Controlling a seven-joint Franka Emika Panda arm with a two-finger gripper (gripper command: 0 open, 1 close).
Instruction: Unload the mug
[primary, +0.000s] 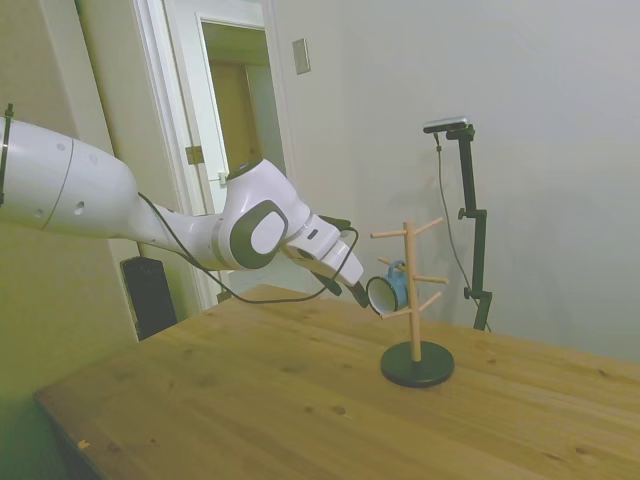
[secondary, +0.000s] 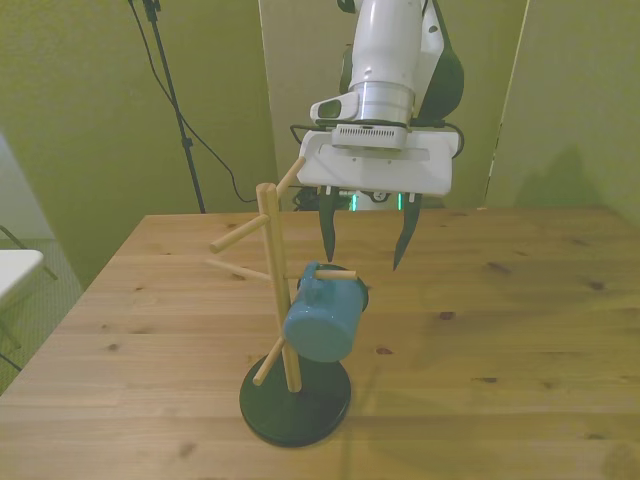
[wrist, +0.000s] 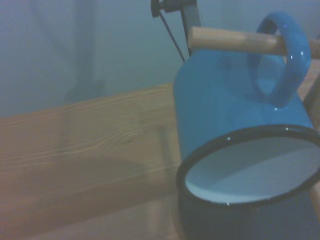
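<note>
So your gripper (secondary: 365, 242) waits with its jaws wide apart just behind the mug (secondary: 320, 322), which hangs by its handle on the peg stand (secondary: 278, 300), so nothing is grabbed yet.

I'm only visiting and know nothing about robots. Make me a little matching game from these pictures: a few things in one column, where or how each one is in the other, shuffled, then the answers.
Things
1. small light-blue enamel mug with a dark rim
2. wooden peg stand on a round black base
3. white arm's two-finger gripper
4. wooden table

States
A. open, holding nothing, poised just behind the mug
B. hanging by its loop handle from a peg
C. standing upright on the table
D. carrying the stand

Pairs: 1-B, 2-C, 3-A, 4-D
</note>
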